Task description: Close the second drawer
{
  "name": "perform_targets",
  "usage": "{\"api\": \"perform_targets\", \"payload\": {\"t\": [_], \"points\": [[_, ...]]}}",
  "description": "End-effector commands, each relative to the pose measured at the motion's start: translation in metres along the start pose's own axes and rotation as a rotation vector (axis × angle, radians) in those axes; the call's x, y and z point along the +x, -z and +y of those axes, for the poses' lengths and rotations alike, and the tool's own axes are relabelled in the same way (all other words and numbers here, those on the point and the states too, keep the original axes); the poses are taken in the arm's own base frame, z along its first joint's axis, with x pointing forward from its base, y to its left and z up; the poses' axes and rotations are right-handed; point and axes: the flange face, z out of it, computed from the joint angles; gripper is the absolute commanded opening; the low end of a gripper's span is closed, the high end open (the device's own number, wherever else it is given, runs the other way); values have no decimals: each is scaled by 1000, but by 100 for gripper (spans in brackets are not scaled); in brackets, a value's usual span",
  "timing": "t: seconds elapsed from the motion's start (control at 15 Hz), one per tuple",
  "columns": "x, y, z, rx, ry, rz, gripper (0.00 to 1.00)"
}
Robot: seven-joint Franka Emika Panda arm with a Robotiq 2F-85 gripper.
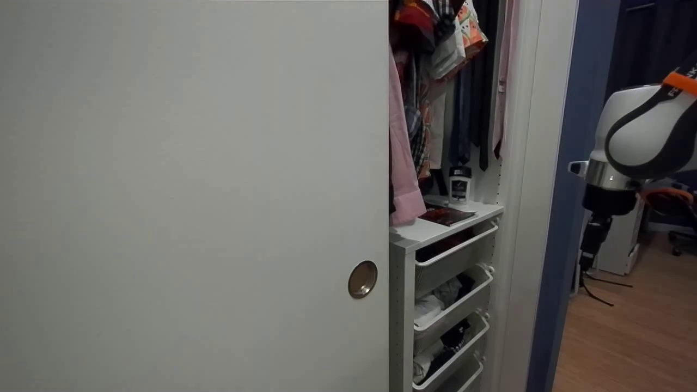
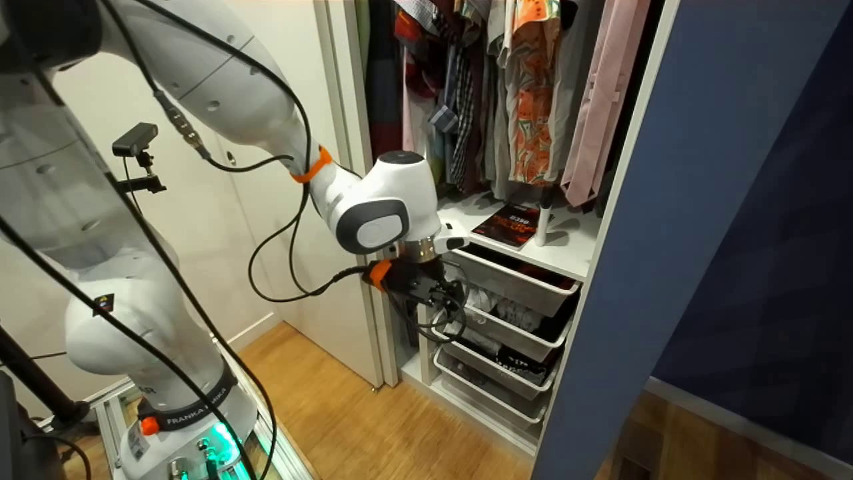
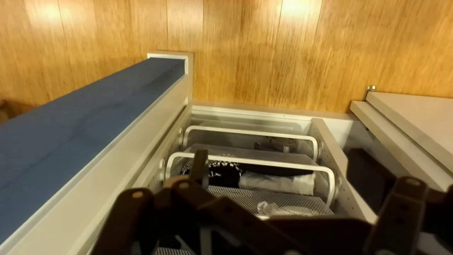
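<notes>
The second drawer [image 2: 518, 336], next below the top drawer [image 2: 518, 285], lies ahead of my claw [image 2: 454, 300], apart from it (in an exterior view I hang in front of its end away from the blue wall [image 2: 656, 253]). Its long axis runs side to side; its front faces me, so I judge the push goes inward. My claw is spread.

Beneath hanging clothes [image 2: 532, 150], a magazine [image 1: 447, 215] lies on the bench [image 1: 418, 232], a bottle [image 1: 460, 188] beside it. Below come the top drawer [image 1: 457, 258], the second drawer [image 1: 456, 311] with garments [image 1: 446, 292] inside, then lower drawers [image 2: 493, 400]. In both exterior views the sliding door [image 1: 190, 190] stands left of the drawers and the wall [image 2: 620, 280] right; in an exterior view the claw [image 2: 452, 301] hangs before the drawers
</notes>
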Motion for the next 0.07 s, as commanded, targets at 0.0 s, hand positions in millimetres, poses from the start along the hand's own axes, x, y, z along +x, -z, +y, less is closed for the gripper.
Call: {"api": "perform_targets", "payload": {"t": [0.0], "points": [[-3,4,-3,0,2,7,100]]}}
